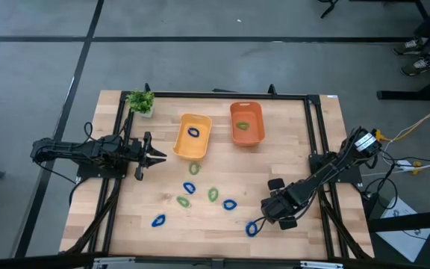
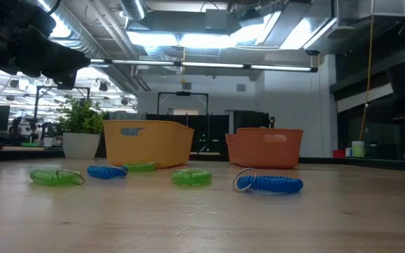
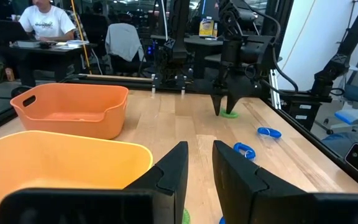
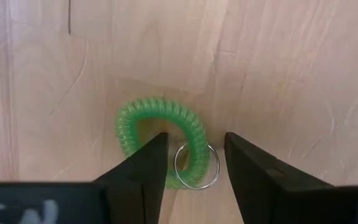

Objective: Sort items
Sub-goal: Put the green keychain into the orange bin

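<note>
- Nearest the front edge of the wooden table (image 1: 312, 239), two blue coil rings are seen well apart: the left blue ring (image 1: 158, 220) and the right blue ring (image 1: 251, 229).
- Just beyond the right blue ring, the right gripper (image 1: 269, 211) is pointed down at the table. Its jaws are partly open, and nothing is gripped.
- A green coil ring (image 4: 160, 134) with a small metal key loop (image 4: 196, 165) is lain flat on the wood under that gripper. The key loop and the ring's nearer side are framed between the two fingers (image 4: 143, 171). Whether the fingers touch it cannot be told.
- In the middle of the table five more rings are scattered: a blue one (image 1: 230, 204), two green ones (image 1: 184, 201) (image 1: 213, 195), another blue (image 1: 189, 188) and, farther on, a green (image 1: 193, 169).
- At the left, the left gripper (image 1: 151, 155) is held level just beside the near corner of the yellow tray (image 1: 181, 146). Its jaws are parted by a narrow gap and nothing is held.
- A blue ring (image 1: 193, 133) is lain inside the yellow tray.
- To its right, the orange tray (image 1: 234, 112) is seen with a green ring (image 1: 242, 125) inside.
- At the far left corner a small potted plant (image 1: 140, 101) is stood.
</note>
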{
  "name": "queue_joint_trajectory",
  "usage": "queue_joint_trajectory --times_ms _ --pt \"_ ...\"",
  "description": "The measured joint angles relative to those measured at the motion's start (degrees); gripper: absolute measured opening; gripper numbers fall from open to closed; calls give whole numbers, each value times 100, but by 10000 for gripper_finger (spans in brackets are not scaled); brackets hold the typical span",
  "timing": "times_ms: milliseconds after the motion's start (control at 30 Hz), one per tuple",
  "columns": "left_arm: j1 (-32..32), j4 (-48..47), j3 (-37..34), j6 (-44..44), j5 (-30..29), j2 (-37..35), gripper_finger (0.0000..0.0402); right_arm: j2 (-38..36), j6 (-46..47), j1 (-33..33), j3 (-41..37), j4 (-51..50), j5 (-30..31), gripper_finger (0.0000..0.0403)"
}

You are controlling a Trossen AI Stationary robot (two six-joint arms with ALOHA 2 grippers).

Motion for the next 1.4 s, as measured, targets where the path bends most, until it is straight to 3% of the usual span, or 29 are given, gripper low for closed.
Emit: queue_joint_trajectory --times_ms 500,900,1267,1400 --pt "0 0 0 0 0 0 70 16 42 11 -11 35 433 15" --pt "0 0 0 0 0 0 70 31 198 -60 -16 77 999 15" --pt "0 0 0 0 0 0 70 -46 -291 -657 -25 29 1089 14" --pt "0 0 0 0 -1 0 70 -286 -320 -928 -53 -31 1429 15"
